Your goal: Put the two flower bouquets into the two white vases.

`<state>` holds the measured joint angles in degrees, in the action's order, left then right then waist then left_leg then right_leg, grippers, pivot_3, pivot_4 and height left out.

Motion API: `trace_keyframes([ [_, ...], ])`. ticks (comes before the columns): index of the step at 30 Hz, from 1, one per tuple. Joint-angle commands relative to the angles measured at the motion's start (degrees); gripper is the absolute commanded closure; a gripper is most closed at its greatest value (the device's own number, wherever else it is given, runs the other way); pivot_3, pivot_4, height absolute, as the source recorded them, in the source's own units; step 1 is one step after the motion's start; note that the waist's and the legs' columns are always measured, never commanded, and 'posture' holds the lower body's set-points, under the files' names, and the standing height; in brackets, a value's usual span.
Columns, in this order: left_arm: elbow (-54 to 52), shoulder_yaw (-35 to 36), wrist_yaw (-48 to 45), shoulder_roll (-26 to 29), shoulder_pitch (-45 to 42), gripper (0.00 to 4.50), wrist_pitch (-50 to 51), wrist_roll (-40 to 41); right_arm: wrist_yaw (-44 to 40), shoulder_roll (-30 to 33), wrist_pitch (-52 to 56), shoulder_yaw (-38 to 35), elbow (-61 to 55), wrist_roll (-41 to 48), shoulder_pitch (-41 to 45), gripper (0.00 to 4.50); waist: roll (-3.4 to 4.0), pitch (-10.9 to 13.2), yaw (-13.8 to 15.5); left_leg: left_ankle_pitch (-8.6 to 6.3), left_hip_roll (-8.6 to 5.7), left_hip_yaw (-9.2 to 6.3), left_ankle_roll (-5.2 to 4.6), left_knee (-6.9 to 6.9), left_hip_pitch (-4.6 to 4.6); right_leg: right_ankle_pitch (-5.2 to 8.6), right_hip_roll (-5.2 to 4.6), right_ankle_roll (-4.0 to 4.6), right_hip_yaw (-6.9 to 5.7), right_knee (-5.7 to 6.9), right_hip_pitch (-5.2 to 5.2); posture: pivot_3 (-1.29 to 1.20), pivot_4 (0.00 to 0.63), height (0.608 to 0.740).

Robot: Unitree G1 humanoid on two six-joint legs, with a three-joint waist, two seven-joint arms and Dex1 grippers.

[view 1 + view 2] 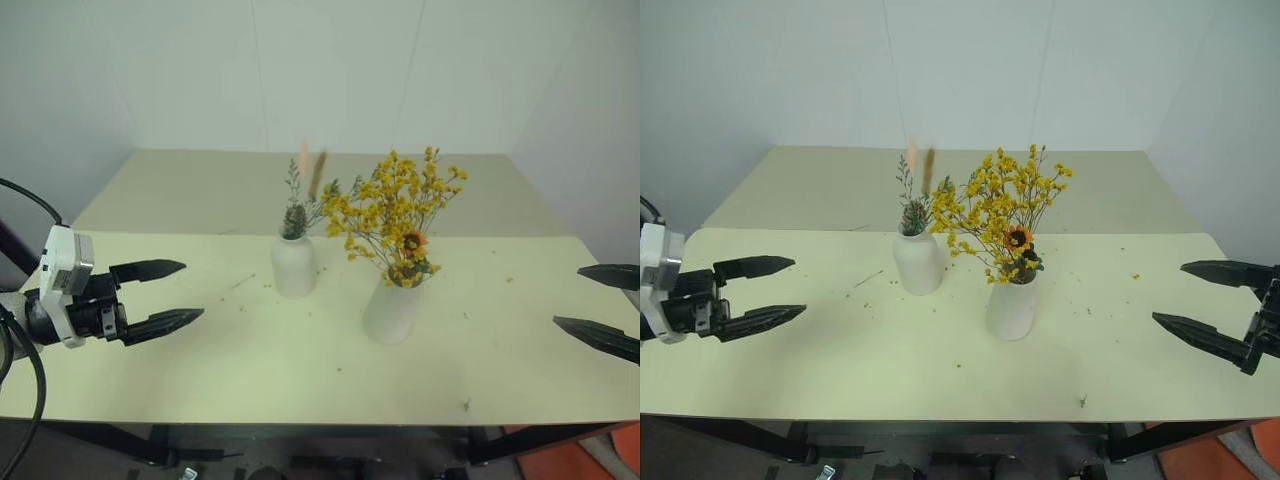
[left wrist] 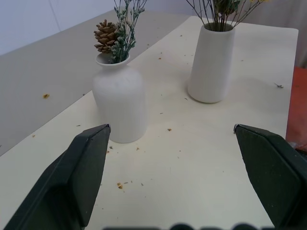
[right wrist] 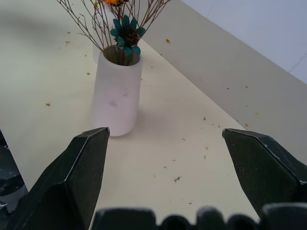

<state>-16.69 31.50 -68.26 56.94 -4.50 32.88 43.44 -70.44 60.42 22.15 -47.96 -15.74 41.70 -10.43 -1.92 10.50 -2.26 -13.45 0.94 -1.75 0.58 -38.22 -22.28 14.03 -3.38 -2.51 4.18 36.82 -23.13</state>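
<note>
The small dried bunch [image 1: 300, 195] of grey-green sprigs with pinkish plumes stands in the short rounded vase [image 1: 294, 265], near the middle of the bench [image 1: 200, 350]; the left wrist view shows a brown pine cone [image 2: 105, 36] sitting at that vase's mouth beside the sprigs. Just beside it, at about 4 o'clock from it in the head views, stands the taller tapered vase [image 1: 391, 311], apart from the first and holding the bushy yellow bunch [image 1: 395, 205], whose thin brown stems fan out from the wide mouth. A sunflower-like bloom [image 1: 414, 241] with a dark centre sits low in that bunch. The yellow blossoms reach over toward the sprigs, and the two bunches seem to overlap there.

Small crumbs of dried plant matter [image 1: 250, 282] are scattered over the bench top around both vases.

The left end effector [image 1: 172, 293] hovers over the bench at 9 o'clock from the vases, well apart from them, its two black fingers spread wide and holding nothing. The right end effector [image 1: 1195, 298] hovers at 3 o'clock, likewise well apart, fingers spread wide and empty.
</note>
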Motion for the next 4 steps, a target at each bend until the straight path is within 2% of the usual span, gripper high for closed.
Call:
trace_keyframes([
  [1, -1.75, 1.34, 1.04, 1.16, -1.04, 0.00, 0.21, 0.97, -0.47, -0.34, -0.97, -1.11, -0.95, -0.47, 0.52, 0.03, 0.00, 0.00, 0.02, 0.00, 0.00, 0.00, 0.00, 0.00, 0.00, 0.00, 0.00, 0.00, 0.00, 0.00, 0.00, 0.00, 0.150, 0.740],
  [4, -1.93, 1.29, 1.08, 1.52, -1.01, 0.00, 0.15, 0.84, -1.44, -1.72, -1.97, -1.37, -1.75, -1.05, -0.59, 0.03, 0.00, 0.00, 0.04, 0.00, 0.01, -0.01, 0.00, 0.01, 0.00, 0.01, 0.01, 0.01, -0.01, 0.00, 0.00, 0.00, 0.150, 0.740],
])
